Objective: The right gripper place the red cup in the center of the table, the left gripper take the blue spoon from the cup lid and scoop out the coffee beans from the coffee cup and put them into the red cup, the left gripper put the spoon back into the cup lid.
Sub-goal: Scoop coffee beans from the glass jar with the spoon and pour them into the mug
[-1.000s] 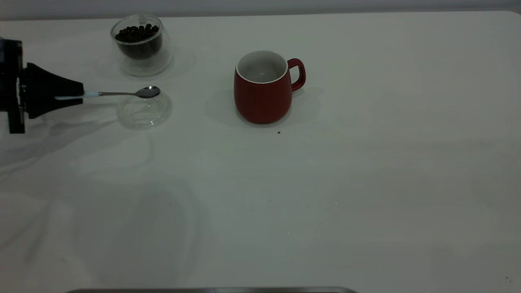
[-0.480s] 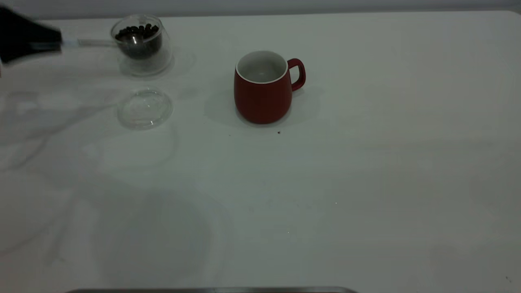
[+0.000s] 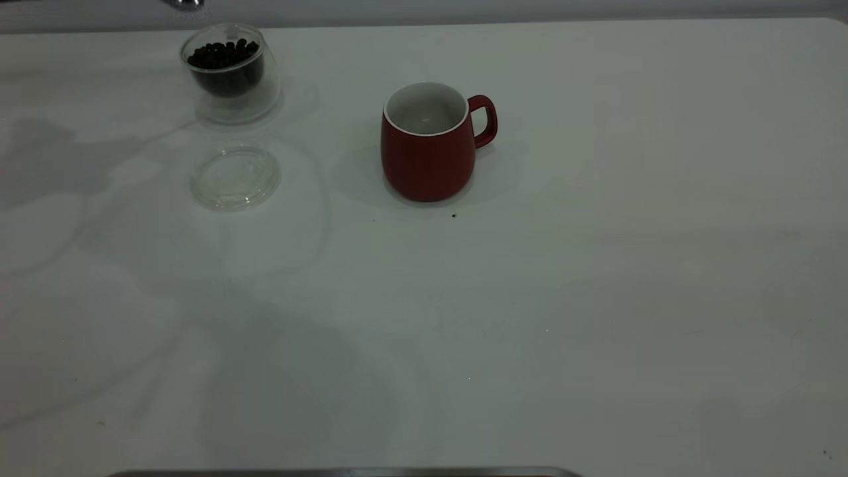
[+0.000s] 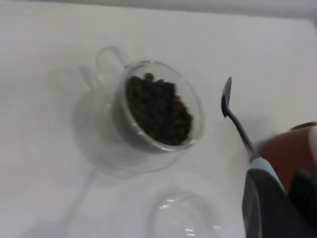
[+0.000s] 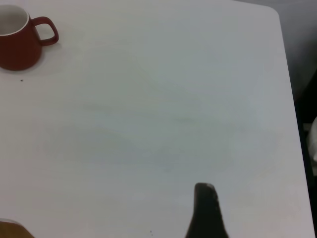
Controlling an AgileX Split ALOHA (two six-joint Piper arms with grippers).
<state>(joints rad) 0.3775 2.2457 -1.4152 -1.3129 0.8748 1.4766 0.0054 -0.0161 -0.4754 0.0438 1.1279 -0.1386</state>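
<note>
The coffee cup (image 3: 229, 69) stands at the back left of the table (image 3: 530, 298), holding a heap of coffee beans (image 3: 223, 54). The empty cup lid (image 3: 235, 177) lies just in front of it. The red cup (image 3: 427, 142) stands upright near the middle, with nothing in it that I can see. In the left wrist view my left gripper (image 4: 270, 183) is shut on the pale handle of the blue spoon (image 4: 237, 121), held in the air beside the coffee cup (image 4: 156, 111). Only the spoon's bowl (image 3: 185, 3) shows at the exterior view's top edge. My right gripper (image 5: 205, 198) is open, far from the red cup (image 5: 17, 44).
A few dark specks (image 3: 454, 215) lie in front of the red cup. The table's far right corner (image 5: 275, 12) and right edge show in the right wrist view. A grey strip (image 3: 344, 472) runs along the front edge.
My left gripper carried the spoon from over the cup lid back to the coffee cup, then moved away past the exterior view's top edge. The cups and lid have not moved.
</note>
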